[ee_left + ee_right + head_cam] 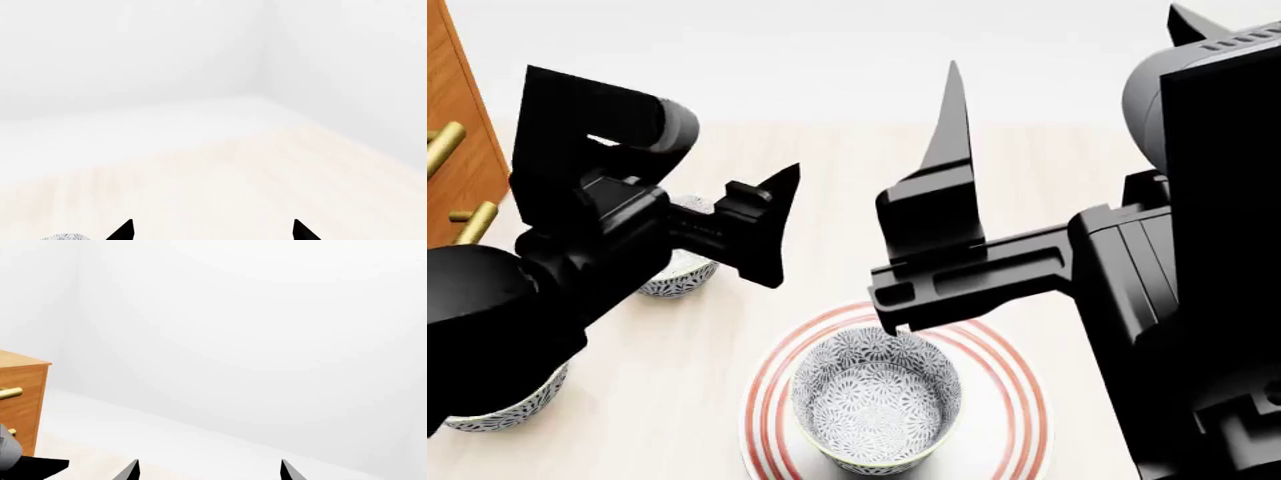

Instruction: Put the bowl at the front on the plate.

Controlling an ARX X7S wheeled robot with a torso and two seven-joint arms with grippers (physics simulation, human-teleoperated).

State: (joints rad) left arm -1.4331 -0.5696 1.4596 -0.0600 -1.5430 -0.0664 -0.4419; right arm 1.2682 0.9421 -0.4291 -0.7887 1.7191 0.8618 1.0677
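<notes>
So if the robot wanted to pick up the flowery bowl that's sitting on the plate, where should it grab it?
Probably by the rim. The small deep blue-flowered ceramic bowl stands upright and open-topped on the wide white red-ringed plate, so a tool could come straight down from above, one finger inside the wall and one outside. The right tool hovers nearest, open and empty.

The head camera looks steeply down from close above both arms onto the table (pixel 694 380). The left wrist camera faces level over the table (pixel 220 180) toward a wall corner. The right wrist camera faces a wall past the cabinet (pixel 20 400), which the head view shares.
</notes>
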